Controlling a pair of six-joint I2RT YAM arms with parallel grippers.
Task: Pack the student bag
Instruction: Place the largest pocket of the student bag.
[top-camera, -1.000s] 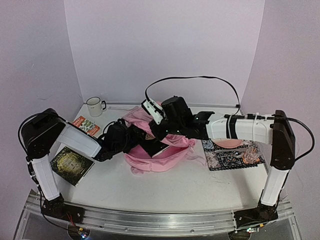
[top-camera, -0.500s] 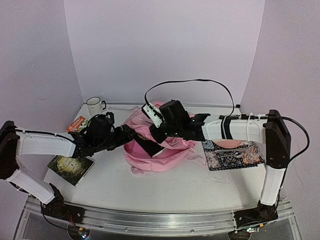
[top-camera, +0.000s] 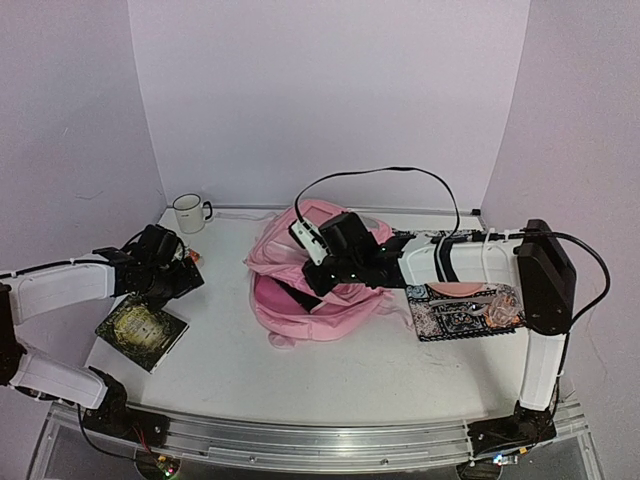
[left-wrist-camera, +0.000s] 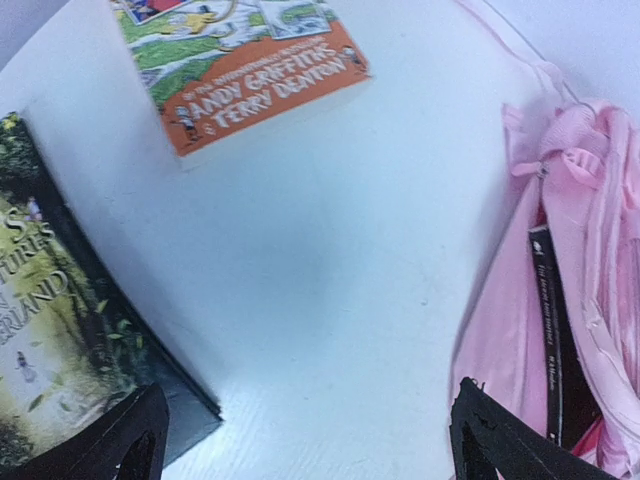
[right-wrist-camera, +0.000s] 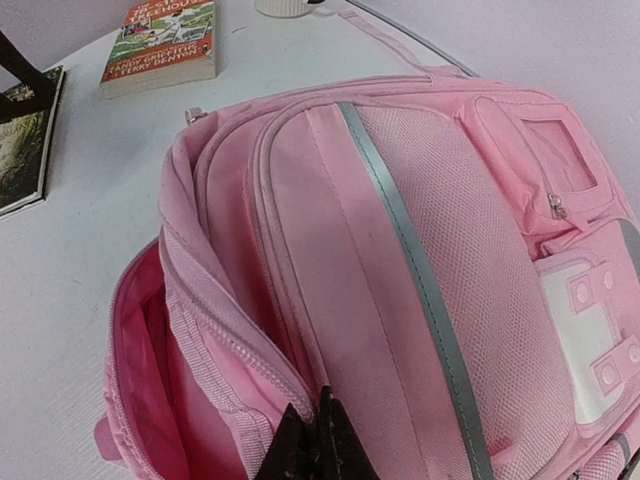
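R end effector is clamping the opening rim of student bag mid-worktop (only R wrist cam showing this), L end effector is hovering w/ fingers apart btwn bag, orange book and dark book.

Overhead camera looks down; close wrist cameras share the student bag.

student bag: pink, grey stripe (white patch lower down) | paperback: orange, green | large book: dark green foliage | mug: white | mat: black-white ornate
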